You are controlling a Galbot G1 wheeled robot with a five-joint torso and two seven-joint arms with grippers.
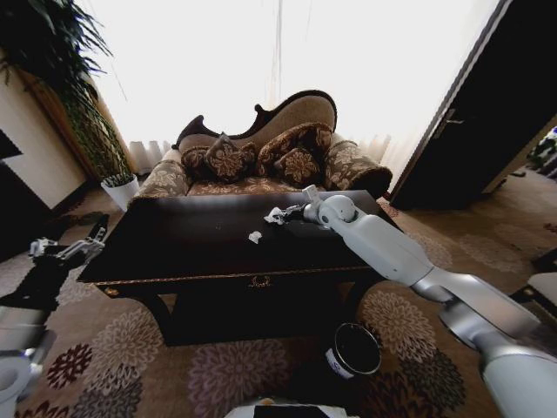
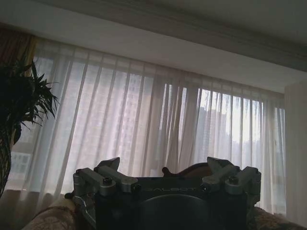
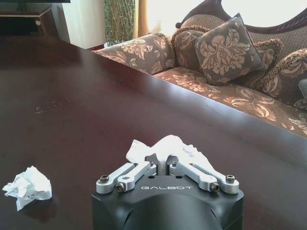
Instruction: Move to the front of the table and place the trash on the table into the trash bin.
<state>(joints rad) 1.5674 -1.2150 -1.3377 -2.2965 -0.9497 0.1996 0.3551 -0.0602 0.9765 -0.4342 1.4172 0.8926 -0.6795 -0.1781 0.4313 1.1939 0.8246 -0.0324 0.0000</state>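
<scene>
The glossy black table (image 1: 174, 248) stands in front of me. My right gripper (image 1: 277, 214) reaches over its far middle, shut on a crumpled white paper wad (image 3: 165, 146) that still rests on the table top (image 3: 96, 105). A second paper wad (image 1: 255, 236) lies a little nearer to me, apart from the gripper, and also appears in the right wrist view (image 3: 28, 187). The round black trash bin (image 1: 352, 350) sits on the carpet below the table's front right corner. My left gripper (image 1: 74, 251) hangs open beside the table's left end, and its wrist view (image 2: 163, 165) faces the curtains.
A patterned sofa (image 1: 261, 161) with cushions stands right behind the table. A white plant pot (image 1: 120, 188) and tall plants are at the back left. A dark door (image 1: 487, 113) is at the right. Flowered carpet lies in front of the table.
</scene>
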